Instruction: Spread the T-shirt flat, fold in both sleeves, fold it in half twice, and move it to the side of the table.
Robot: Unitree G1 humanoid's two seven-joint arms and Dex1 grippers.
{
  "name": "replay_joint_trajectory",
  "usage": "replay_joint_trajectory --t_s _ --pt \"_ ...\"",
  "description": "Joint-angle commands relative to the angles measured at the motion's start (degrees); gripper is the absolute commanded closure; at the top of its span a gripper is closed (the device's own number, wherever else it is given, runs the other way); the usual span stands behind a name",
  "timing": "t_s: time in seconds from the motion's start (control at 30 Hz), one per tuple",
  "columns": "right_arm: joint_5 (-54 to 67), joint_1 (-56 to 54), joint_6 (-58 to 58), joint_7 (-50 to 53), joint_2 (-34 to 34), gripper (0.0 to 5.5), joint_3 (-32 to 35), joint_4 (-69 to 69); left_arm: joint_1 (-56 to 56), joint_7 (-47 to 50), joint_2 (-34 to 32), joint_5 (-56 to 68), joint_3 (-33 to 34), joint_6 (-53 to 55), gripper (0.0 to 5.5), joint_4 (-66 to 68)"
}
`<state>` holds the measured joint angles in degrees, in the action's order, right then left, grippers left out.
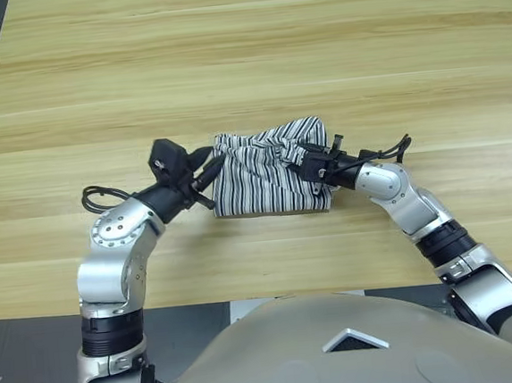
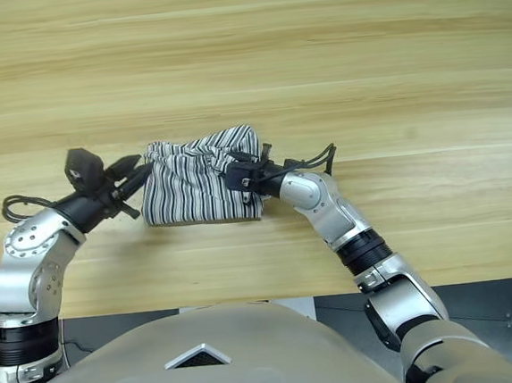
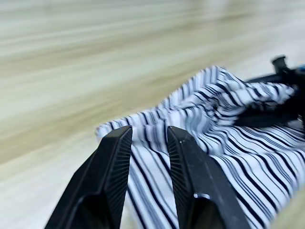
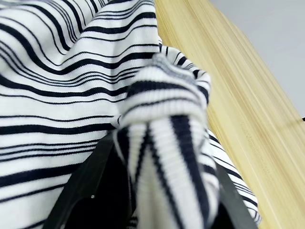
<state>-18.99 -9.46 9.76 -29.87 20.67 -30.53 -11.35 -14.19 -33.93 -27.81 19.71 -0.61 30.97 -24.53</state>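
As it lies on the pale wooden table, the item is entered thus.

Item 1: T-shirt, white with fine dark stripes. Condition: folded down to a compact, roughly square bundle, the near edge straight and flat, the far edge rumpled and raised in loose folds. Position: near the table's front edge, about midway across, between the two arms.

Item 2: left gripper, black. Position: at the bundle's left side, tips touching or just beside the far-left corner of the cloth. State: the two ribbed fingers stand a narrow gap apart, with flat striped fabric visible through the gap; no fold is seen nipped between them.

Item 3: right gripper, black. Position: on the bundle's right side, toward the far-right corner, lying over the cloth. State: closed upon the garment; the right wrist view shows a thick ribbed fold, seemingly a hem or cuff, bunched upright between its fingers.

Item 4: table, light wood grain running side to side; the bundle rests directly on it, well apart from the left and right ends.
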Motion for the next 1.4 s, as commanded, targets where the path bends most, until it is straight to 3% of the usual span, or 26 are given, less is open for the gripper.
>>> replay_joint_trajectory --t_s 0.03,0.43,0.63,1.07,1.4 --pt "-1.7 2.7 -4.2 -2.8 1.7 3.92 -1.2 -2.1 -2.1 -2.3 -2.6 -3.3 -5.9 -0.9 4.10 -0.5" --pt "-1.4 2.5 -4.8 -3.5 1.4 3.92 -1.2 -1.6 2.4 -1.4 -1.5 -11.8 -12.6 -10.1 4.10 20.1" --pt "0.1 1.2 -5.6 -3.3 0.8 3.92 0.6 -0.9 1.0 -2.2 -1.4 -12.1 -14.8 -11.8 4.10 19.9" --pt "3.1 -4.5 -3.1 5.5 -1.3 3.92 11.4 0.5 0.2 -1.9 -0.4 -12.3 -17.2 -12.2 4.10 19.5" --pt "-0.1 -4.7 -3.4 4.1 2.2 3.92 10.9 -3.2 -0.2 -1.8 -0.6 -12.0 -17.1 -12.2 4.10 18.7"
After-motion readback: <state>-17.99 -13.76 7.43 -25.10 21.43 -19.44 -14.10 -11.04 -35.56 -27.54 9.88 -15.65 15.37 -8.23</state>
